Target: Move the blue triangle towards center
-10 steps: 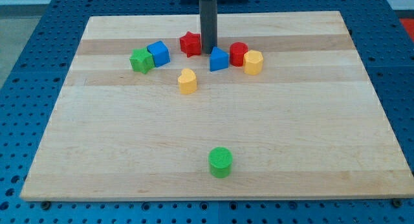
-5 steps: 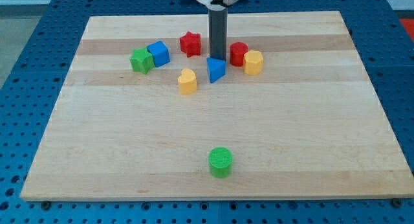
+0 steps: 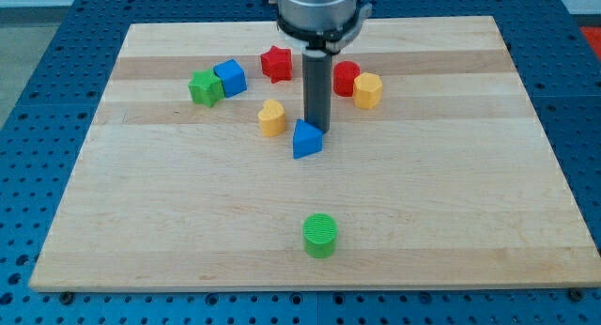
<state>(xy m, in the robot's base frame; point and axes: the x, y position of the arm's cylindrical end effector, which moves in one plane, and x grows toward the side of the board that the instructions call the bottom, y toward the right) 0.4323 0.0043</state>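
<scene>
The blue triangle (image 3: 306, 140) lies on the wooden board (image 3: 423, 193), a little above the board's middle. My tip (image 3: 316, 128) is the lower end of the dark rod and touches the triangle's upper right edge. The rod rises straight up to the arm's head at the view's top.
A yellow heart-shaped block (image 3: 272, 117) sits just left of the triangle. A red star (image 3: 276, 63), a blue cube (image 3: 230, 77) and a green star (image 3: 204, 86) lie upper left. A red cylinder (image 3: 346, 77) and a yellow hexagon (image 3: 367, 90) lie upper right. A green cylinder (image 3: 320, 235) stands near the bottom.
My tip has moved down the view, pushing the blue triangle from between the red blocks down toward the board's middle. The other blocks have not moved.
</scene>
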